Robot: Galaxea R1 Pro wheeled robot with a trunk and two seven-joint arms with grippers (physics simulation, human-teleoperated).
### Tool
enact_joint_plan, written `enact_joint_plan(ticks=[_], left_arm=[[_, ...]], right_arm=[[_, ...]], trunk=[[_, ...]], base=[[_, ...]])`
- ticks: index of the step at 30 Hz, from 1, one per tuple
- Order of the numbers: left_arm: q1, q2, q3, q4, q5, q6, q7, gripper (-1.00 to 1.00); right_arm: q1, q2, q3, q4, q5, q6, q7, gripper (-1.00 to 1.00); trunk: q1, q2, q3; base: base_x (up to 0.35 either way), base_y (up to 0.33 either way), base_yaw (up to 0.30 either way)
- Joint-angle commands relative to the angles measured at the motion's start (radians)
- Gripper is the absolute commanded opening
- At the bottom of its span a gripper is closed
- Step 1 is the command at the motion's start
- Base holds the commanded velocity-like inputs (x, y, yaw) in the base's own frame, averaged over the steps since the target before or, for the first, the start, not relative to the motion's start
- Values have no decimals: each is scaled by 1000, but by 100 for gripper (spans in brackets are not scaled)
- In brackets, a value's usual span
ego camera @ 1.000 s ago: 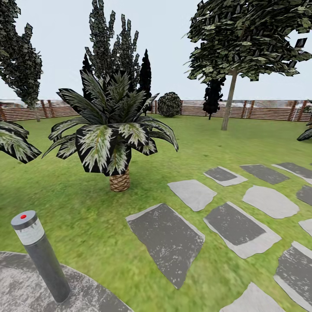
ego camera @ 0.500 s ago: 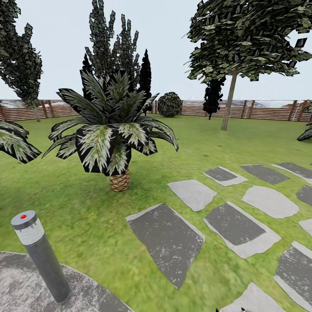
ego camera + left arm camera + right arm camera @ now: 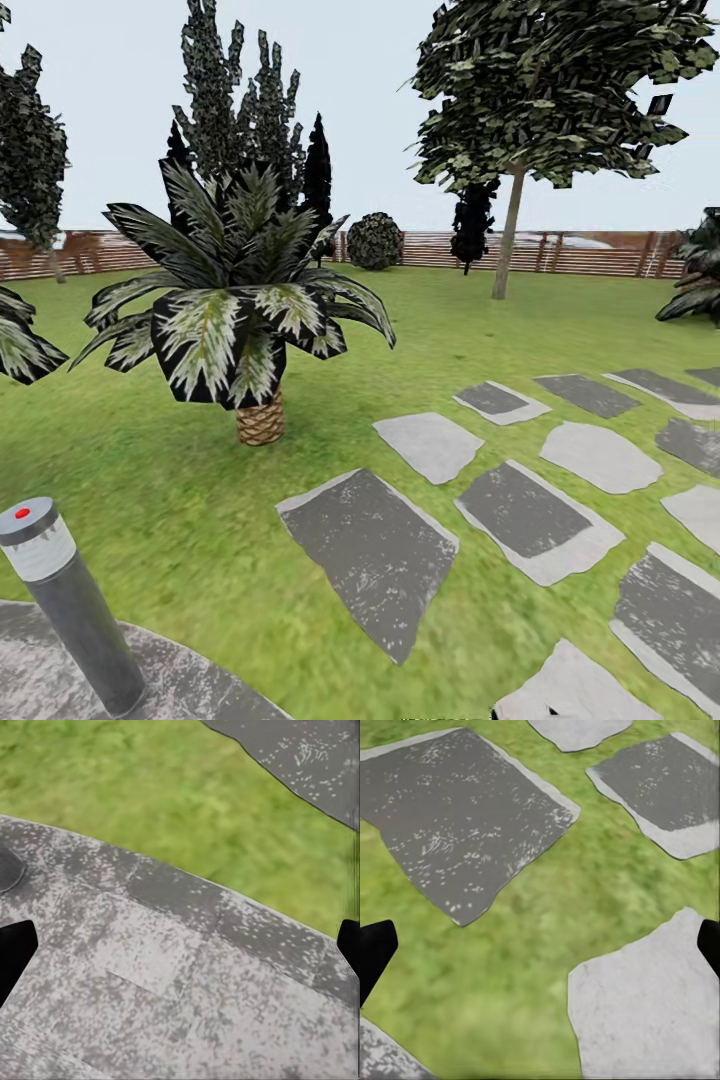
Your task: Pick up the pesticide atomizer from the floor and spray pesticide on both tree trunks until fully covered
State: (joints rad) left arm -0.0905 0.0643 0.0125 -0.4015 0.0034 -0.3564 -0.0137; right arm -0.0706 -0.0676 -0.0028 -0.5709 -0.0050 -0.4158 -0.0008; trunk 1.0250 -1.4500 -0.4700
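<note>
The pesticide atomizer is out of view. One tree (image 3: 545,90) stands at the far right of the garden, its thin leaning trunk (image 3: 508,240) rising in front of the fence (image 3: 600,255). The grass floor (image 3: 180,490) spreads between me and it. My left gripper (image 3: 180,952) is open over a speckled grey paved patch (image 3: 172,975), with nothing between its dark fingertips (image 3: 15,956). My right gripper (image 3: 540,952) is open too, hanging above grass (image 3: 517,967) between stepping stones (image 3: 457,810).
A short palm (image 3: 235,310) with a scaly trunk stands left of centre. A grey bollard (image 3: 60,600) with a red dot rises at the near left on paving (image 3: 200,690). Grey stepping stones (image 3: 370,550) run to the right. A round bush (image 3: 375,240) sits by the fence.
The whole head view has shifted left, so the camera has turned right; more of a plant now shows at the far right edge. Nothing in the garden itself has moved.
</note>
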Motion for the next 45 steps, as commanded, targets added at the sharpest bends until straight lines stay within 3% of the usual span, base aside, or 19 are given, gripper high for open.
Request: enact_joint_plan(ticks=[1,16,45], left_arm=[[0,0,0,1,0,-1,0,100],[2,0,0,3,0,-4,1,100],[2,1,0,3,-2,-4,3,100]], right_arm=[[0,0,0,0,0,0,0,100],[0,0,0,2,-1,0,-1,100],[0,0,0,3,0,0,-2,100]], trunk=[[0,0,0],[0,0,0],[111,-203,-108]], base=[[0,0,-292],[0,0,-299],[0,0,-285]])
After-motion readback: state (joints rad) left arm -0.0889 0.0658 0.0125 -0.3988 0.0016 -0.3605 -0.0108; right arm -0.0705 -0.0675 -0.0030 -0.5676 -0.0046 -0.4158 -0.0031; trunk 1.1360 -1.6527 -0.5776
